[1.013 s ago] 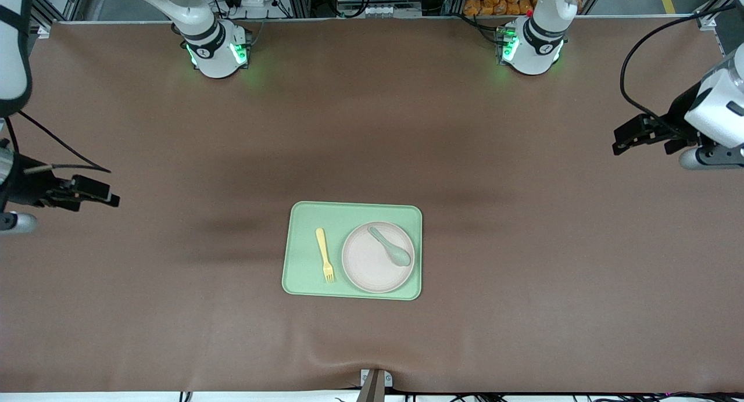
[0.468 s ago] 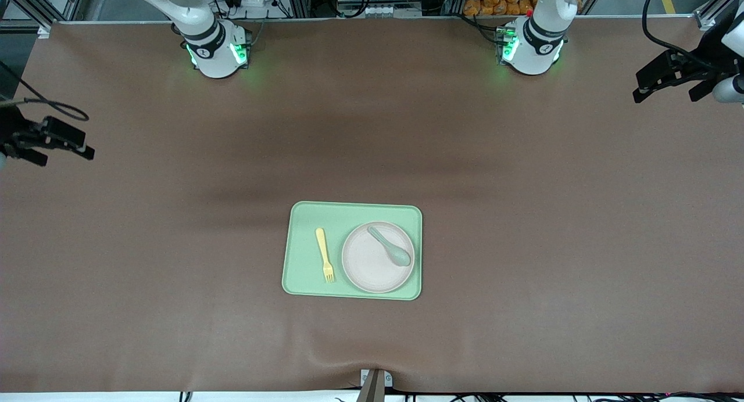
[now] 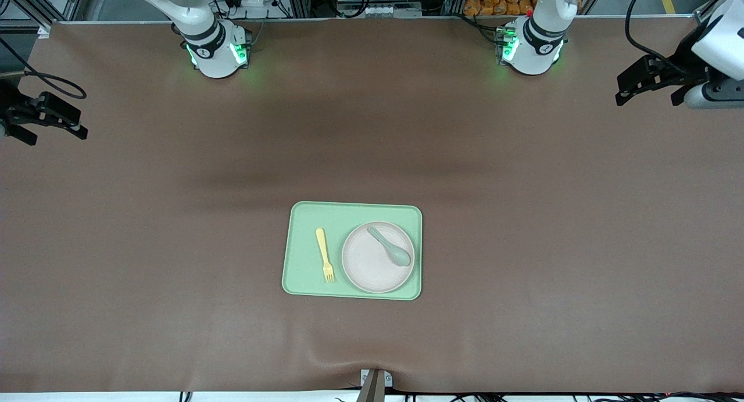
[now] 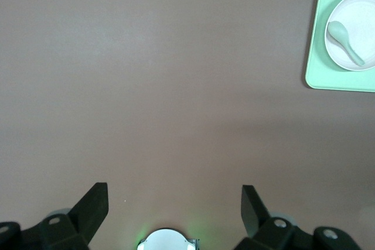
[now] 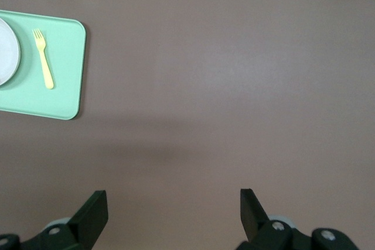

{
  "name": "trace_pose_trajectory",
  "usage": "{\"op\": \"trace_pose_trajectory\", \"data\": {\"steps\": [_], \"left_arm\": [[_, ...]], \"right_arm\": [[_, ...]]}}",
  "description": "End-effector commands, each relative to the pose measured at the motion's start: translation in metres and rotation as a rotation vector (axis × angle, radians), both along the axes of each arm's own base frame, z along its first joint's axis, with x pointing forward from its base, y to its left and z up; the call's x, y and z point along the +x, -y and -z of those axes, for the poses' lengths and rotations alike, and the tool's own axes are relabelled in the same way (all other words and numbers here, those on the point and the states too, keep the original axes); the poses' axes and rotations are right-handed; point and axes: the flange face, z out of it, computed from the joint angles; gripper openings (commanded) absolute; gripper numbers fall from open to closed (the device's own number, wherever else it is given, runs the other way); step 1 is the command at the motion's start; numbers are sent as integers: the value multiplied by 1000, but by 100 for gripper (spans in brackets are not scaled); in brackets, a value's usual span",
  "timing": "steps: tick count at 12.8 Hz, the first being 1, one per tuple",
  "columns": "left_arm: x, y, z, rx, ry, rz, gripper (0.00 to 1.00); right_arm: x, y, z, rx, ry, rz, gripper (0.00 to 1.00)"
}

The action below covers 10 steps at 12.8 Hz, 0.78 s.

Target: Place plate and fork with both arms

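Where brown table (image 3: 523, 245) spreads, tray (image 3: 302, 262) central; racks along top

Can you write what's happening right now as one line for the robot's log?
left pincer: open, over bare table | right pincer: open, over bare table | fork, plate: on green tray | spoon: on plate

Tray (image 3: 302, 216) mid-table, holding fork (image 3: 324, 254) toward the right arm's end beside plate (image 3: 372, 268) toward the left arm's end, spoon (image 3: 390, 247) lying on the plate.
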Motion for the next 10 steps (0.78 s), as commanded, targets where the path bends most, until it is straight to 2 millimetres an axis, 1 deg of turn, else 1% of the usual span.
{"op": "trace_pose_trajectory", "data": {"steps": [1,3,4,6,9,10], "left_arm": [[13,-15,10,5,10,-34,100],[15,-13,7,16,36,-14,100],[14,-8,6,21,40,-1,100],[13,-8,5,19,40,13,100],[8,-5,6,21,23,56,100],[4,0,5,22,23,67,100]], "right_arm": [[5,-2,-8,-34,-4,-22,100],[6,-9,-8,-81,-4,-44,100],[6,-7,-3,-111,-18,-47,100],[5,-10,2,-116,-38,-55,100],[3,-9,1,-116,-44,-58,100],[2,-7,0,-116,-48,-55,100]]}}
